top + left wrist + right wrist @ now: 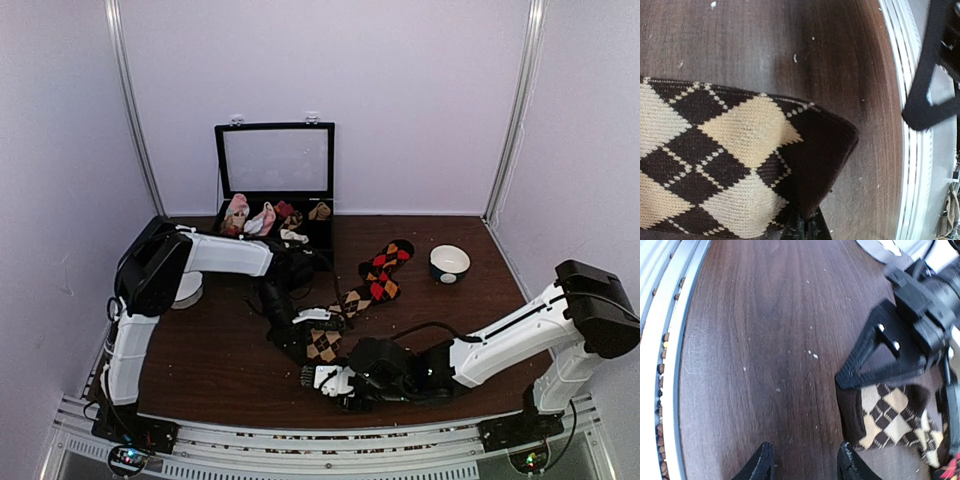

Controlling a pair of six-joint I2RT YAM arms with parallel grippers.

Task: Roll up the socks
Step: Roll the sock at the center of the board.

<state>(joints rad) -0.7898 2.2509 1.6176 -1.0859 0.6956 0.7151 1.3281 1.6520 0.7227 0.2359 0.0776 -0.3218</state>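
Here, a dark wooden worktop (210, 340) is seen from above, with two robot arms reaching in from its near edge. From the left side, the left arm stretches toward the middle, where the left gripper (803, 229) is pressed together, pinching the dark edge of the tan argyle sock (740, 160). That sock lies flat near the middle of the worktop, a little toward the near edge, and runs diagonally toward the back right. Left of the middle of the back edge stands an open black case (275, 190) holding pale sock bundles (250, 217). Just right of centre, the red argyle sock (386, 262) lies flat in line with the tan one; whether the two overlap cannot be told. Further right, near the back right corner, sits a small bowl (449, 263). From the right side, the right arm reaches low along the near edge, and the right gripper (805, 460) is spread apart over bare wood just beside the tan sock, gripping nothing.
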